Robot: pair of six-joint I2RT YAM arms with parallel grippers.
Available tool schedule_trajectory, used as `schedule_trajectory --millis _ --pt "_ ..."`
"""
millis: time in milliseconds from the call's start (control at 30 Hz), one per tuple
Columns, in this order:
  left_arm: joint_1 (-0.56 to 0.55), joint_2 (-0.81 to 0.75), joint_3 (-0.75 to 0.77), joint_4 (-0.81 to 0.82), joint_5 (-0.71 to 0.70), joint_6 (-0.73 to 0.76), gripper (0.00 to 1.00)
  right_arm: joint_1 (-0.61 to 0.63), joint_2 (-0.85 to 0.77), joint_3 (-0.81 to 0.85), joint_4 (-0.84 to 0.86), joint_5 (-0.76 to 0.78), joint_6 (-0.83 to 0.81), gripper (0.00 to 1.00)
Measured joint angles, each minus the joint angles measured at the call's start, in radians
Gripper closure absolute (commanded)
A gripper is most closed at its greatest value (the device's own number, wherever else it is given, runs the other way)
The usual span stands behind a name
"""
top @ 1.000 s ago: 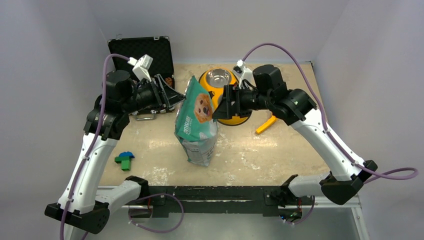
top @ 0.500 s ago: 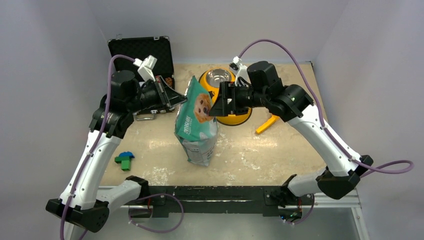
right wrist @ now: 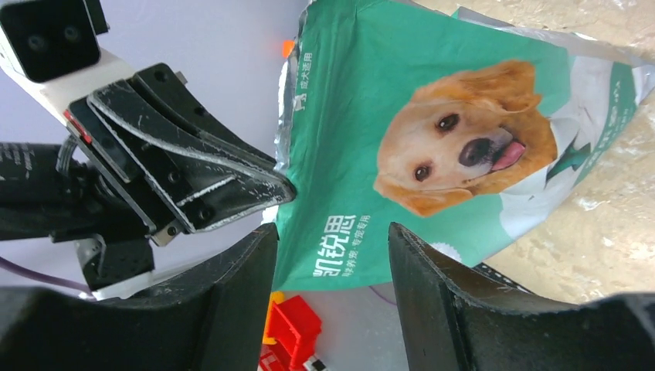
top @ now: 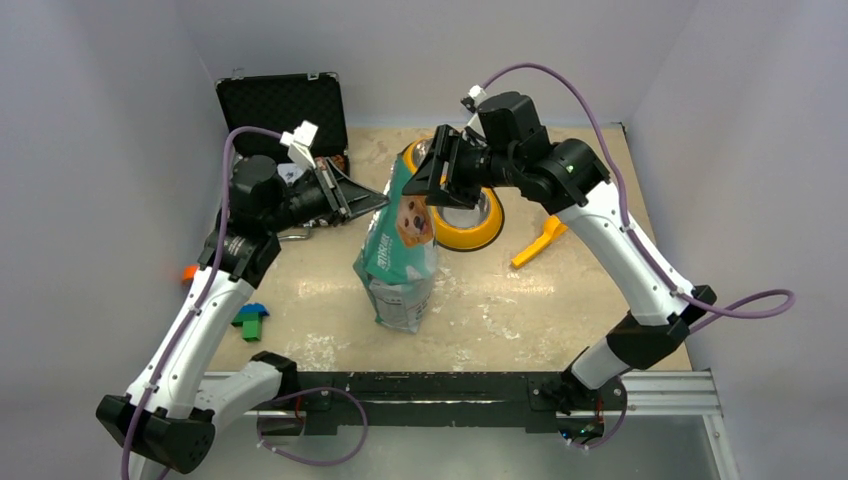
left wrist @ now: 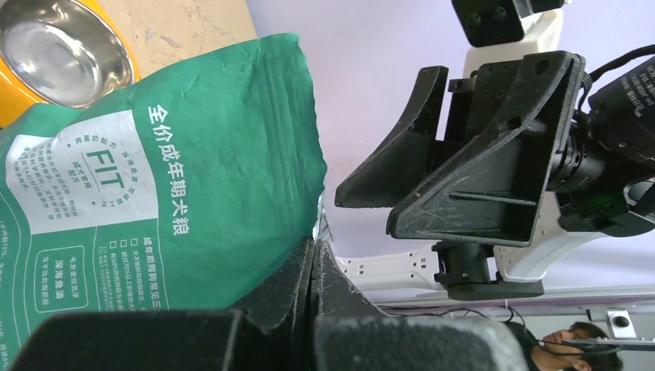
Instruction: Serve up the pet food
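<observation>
The teal-green pouch [top: 400,255] with the golden dog's face stands upright mid-table. My left gripper [top: 381,201] is shut on the pouch's upper left edge; in the left wrist view its jaws [left wrist: 313,259] are pressed together at the green pouch's [left wrist: 154,185] silver seam. My right gripper [top: 425,185] hangs over the pouch's top right corner, open. In the right wrist view its fingers [right wrist: 332,259] straddle the pouch's [right wrist: 432,139] top edge without touching. The pet food is hidden inside the pouch. A steel bowl in a yellow ring [top: 470,225] sits just behind the pouch.
An open black case [top: 285,105] lies at the back left. A yellow-orange scoop [top: 535,245] lies right of the bowl. Green and blue blocks [top: 248,320] and a small orange piece [top: 188,272] lie at the left. A red block [right wrist: 297,325] shows past the pouch.
My left gripper has shut on the pouch's edge. My right gripper has moved back and left over the pouch's top, and its jaws have narrowed. The pouch's top has shifted slightly right.
</observation>
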Motion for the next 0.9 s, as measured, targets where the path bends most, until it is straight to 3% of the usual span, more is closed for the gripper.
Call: schedule_trajectory --millis 367,667,733,900 --pt "-0.011 -0.023 -0.048 0.064 -0.022 -0.084 1.00 0.008 0.028 0.001 0.059 -0.009 0.064 0.40" --pt "-0.039 -0.023 -0.048 0.067 -0.037 -0.091 1.00 0.013 0.071 0.001 0.082 -0.009 0.082 0.53" --pt "-0.043 -0.023 -0.049 0.067 -0.040 -0.091 1.00 0.013 0.081 -0.004 0.085 -0.009 0.082 0.63" --pt "-0.053 -0.019 -0.048 0.065 -0.047 -0.090 1.00 0.013 0.092 -0.013 0.109 -0.025 0.092 1.00"
